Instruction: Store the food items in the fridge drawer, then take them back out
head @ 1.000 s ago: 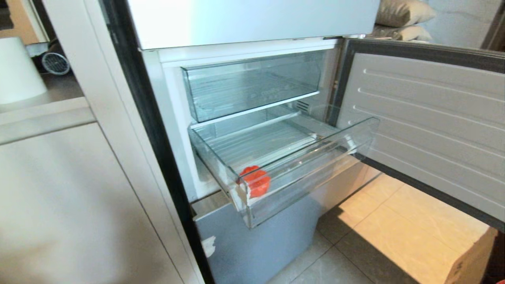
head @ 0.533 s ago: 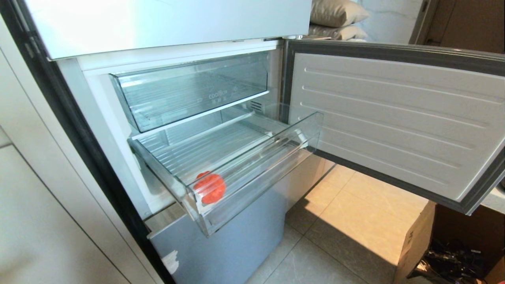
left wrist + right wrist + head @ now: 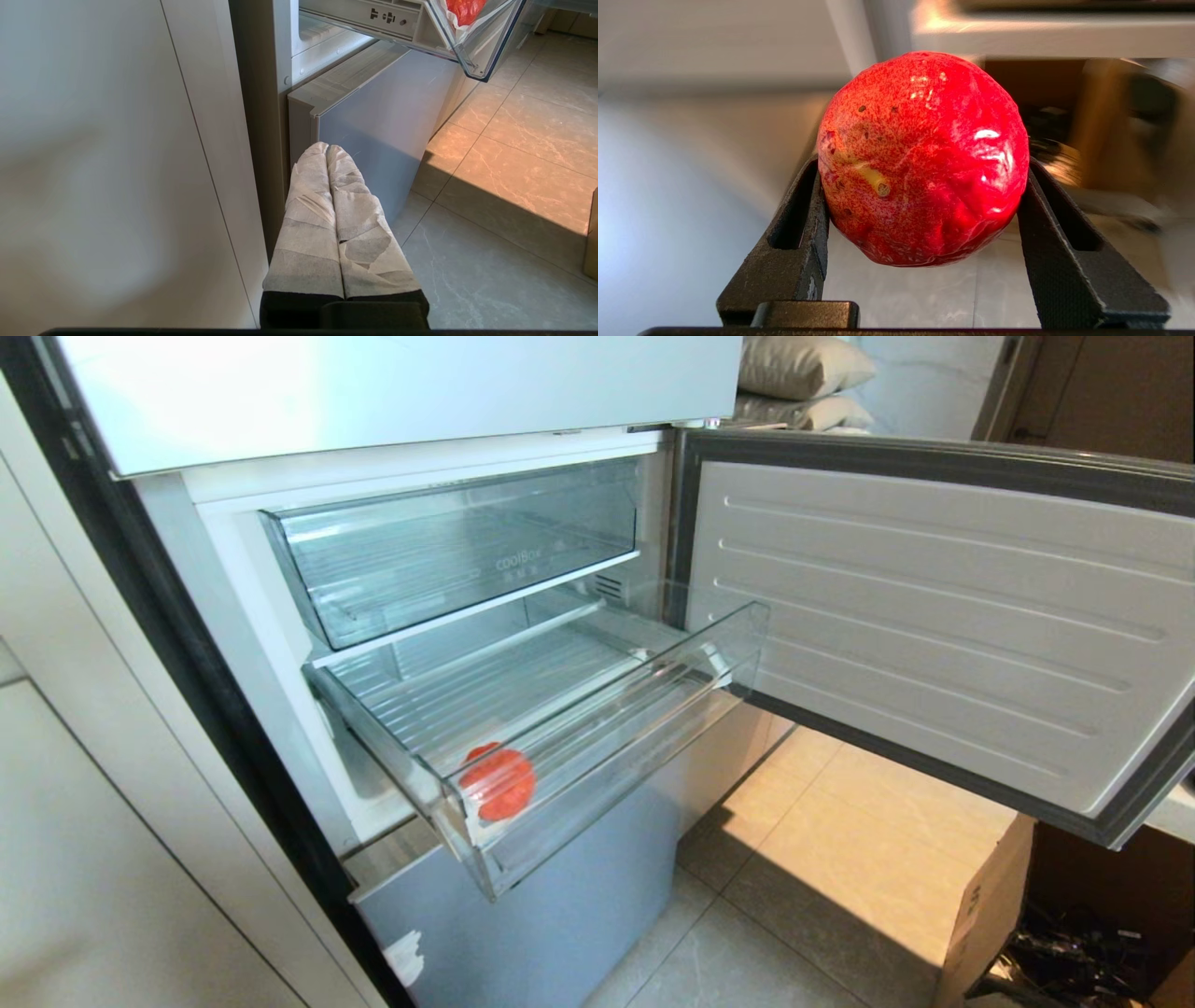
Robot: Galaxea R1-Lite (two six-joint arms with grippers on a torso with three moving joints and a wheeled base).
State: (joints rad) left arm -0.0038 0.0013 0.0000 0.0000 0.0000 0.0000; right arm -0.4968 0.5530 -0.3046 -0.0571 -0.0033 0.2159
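Head view: the fridge drawer (image 3: 597, 709) stands pulled out, ready for loading; one red-orange food item (image 3: 499, 782) lies at its front left corner.
Left wrist view: left gripper (image 3: 327, 151) parked low beside the fridge, wrapped fingers pressed together, empty.
Right wrist view: right gripper (image 3: 920, 186) clamps a red fruit (image 3: 922, 158) between both jaws, apparently bound for the drawer.

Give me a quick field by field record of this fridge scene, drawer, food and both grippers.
fridge drawer: pulled out, clear, below a second clear bin
food in drawer: one red-orange piece at the front left corner
right gripper: shut on a red fruit, outside the head view
left gripper: shut, holding nothing, low beside the grey lower panel
fridge door: swung open to the right
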